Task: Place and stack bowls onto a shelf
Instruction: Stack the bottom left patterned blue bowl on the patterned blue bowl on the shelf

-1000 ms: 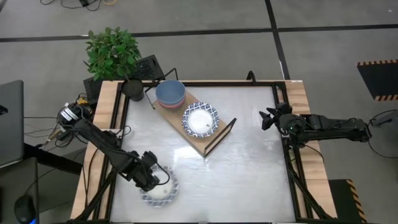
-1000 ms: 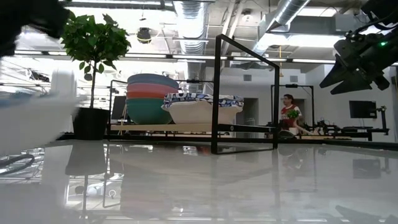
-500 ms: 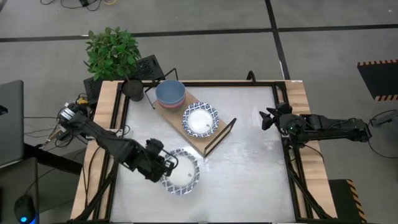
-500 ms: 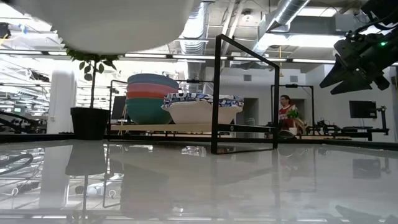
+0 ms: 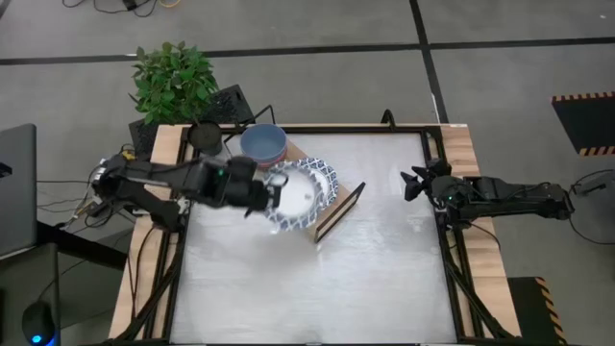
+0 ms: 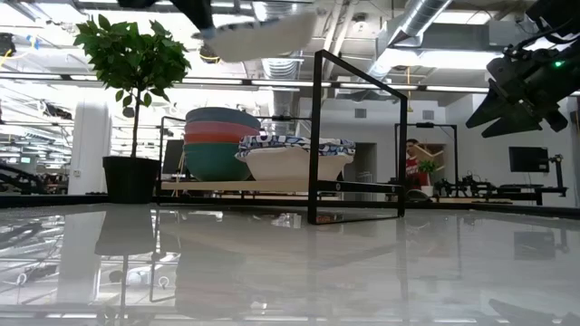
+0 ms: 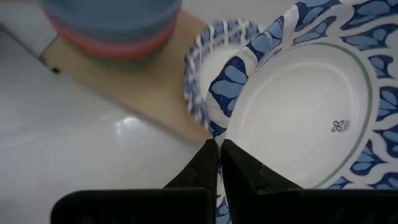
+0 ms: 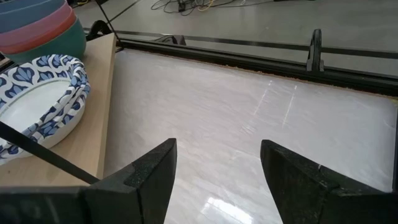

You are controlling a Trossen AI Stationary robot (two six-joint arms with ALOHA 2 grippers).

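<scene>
Above the shelf [image 5: 312, 207], the left gripper [image 5: 267, 199] is holding a patterned bowl [image 7: 305, 118] by its rim, fingers [image 7: 202, 168] clamped tight on the blue-and-white edge. The held bowl is hanging clear of the board, partly over the second patterned bowl [image 8: 37, 102], which is sitting on the shelf. In the low view, the held bowl [image 6: 263, 36] is showing high up, tilted, well above the one resting below [image 6: 294, 156]. A stack of small bowls [image 6: 220, 142] is standing just beside the resting bowl on the same board, teal lowest, then red, pink and light blue on top. A potted plant [image 5: 175, 82] is sitting on the table's far left corner. At the table's right edge, the right gripper [image 5: 411, 183] is waiting with fingers [image 8: 155, 171] spread apart, gripping nothing, well apart from the shelf.
</scene>
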